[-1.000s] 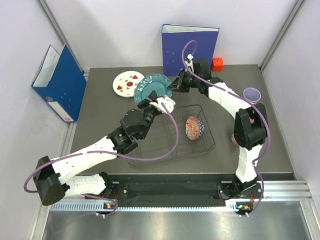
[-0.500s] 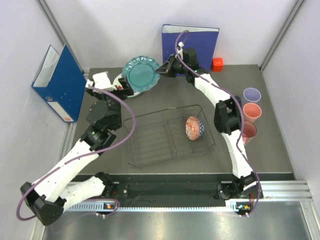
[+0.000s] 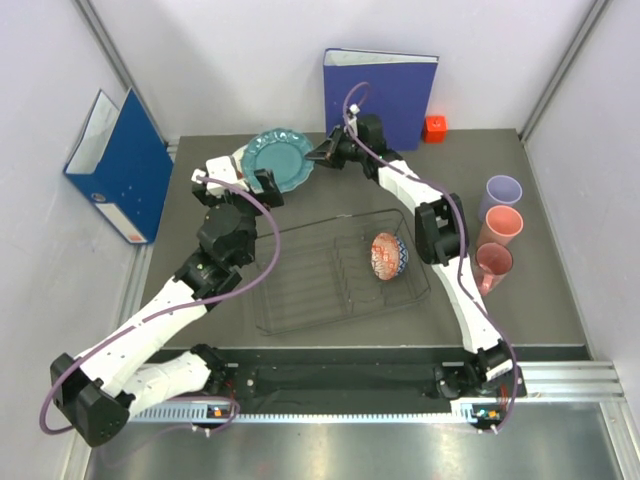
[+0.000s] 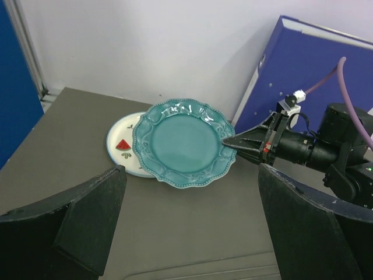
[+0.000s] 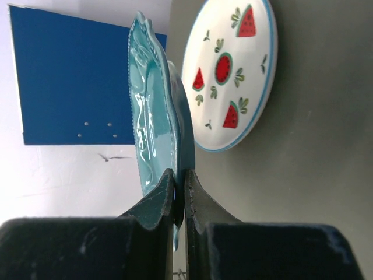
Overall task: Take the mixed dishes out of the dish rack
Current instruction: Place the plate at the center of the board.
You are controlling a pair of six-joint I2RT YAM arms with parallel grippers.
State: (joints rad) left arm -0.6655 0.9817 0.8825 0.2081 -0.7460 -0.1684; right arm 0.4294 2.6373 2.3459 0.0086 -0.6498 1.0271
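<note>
One teal plate (image 4: pixel 183 143) is pinched at its rim by the closed right gripper (image 5: pixel 179 186), overlapping one white watermelon plate (image 4: pixel 122 150) beyond the fingertips. The left gripper (image 3: pixel 235 183) is held wide open, empty, just short of both plates. To its right, one patterned bowl (image 3: pixel 389 256) is seen in the dish rack (image 3: pixel 300 290).

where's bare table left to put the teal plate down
Bare table lies back right, between the red cube and the lavender cup, and in front of the dish rack. Back left is crowded: teal plate over white plate.

glossy glazed teal plate (image 5: pixel 152 122), matt grey table (image 3: pixel 540 270)
</note>
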